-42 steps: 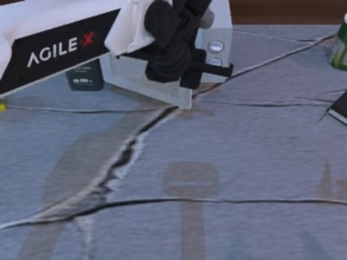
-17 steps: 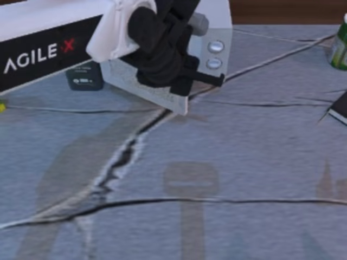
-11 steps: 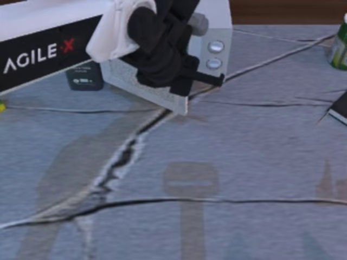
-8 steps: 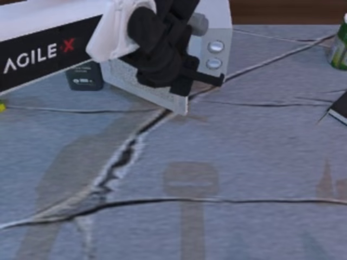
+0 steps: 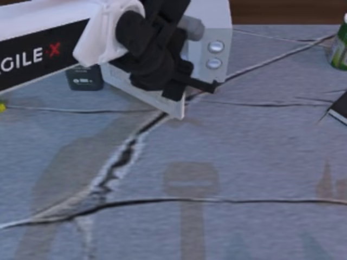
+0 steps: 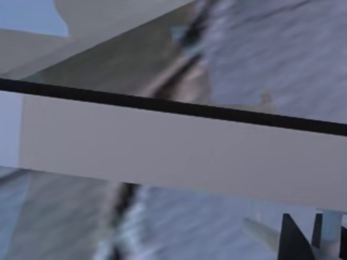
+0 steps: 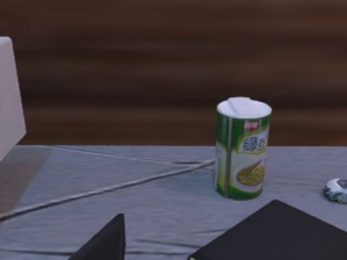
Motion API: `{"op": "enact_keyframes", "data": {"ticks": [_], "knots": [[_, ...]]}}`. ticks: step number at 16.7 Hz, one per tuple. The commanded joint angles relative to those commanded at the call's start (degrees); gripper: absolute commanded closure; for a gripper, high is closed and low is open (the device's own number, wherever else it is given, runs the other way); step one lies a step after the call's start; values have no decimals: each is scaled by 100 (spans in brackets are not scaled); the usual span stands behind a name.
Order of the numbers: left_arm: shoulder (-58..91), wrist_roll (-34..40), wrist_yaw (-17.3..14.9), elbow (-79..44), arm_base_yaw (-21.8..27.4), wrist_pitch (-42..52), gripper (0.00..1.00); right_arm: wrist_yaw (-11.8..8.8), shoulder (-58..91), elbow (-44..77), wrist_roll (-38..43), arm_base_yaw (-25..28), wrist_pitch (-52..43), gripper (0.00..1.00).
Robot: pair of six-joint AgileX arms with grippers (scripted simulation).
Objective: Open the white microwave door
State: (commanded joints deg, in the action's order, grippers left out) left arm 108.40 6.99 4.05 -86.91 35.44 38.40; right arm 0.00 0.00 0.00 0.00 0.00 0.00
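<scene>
At the back middle of the table, from above, the white microwave (image 5: 209, 21) is seen, with its two silver knobs (image 5: 214, 55) on the right front. The door (image 5: 145, 91) is swung partly out, its free edge toward the table's middle. The left gripper (image 5: 209, 85) is placed by that edge; whether it is clenched cannot be told. A green can (image 5: 340, 46) is seen at the far right.

From the left wrist, the door's (image 6: 179, 154) pale edge is seen close up, across the grey table (image 6: 282, 59).

From the right wrist, the green can (image 7: 242, 149) is seen standing upright, beside a black flat thing (image 7: 276, 233). The right gripper is partly seen
</scene>
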Motion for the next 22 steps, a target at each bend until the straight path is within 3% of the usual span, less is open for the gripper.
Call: {"op": "enact_keyframes", "data": {"ticks": [22], "knots": [[-119,-189,-96,161,-57,-62,100,0,0,0,0,0,0,0]]}}
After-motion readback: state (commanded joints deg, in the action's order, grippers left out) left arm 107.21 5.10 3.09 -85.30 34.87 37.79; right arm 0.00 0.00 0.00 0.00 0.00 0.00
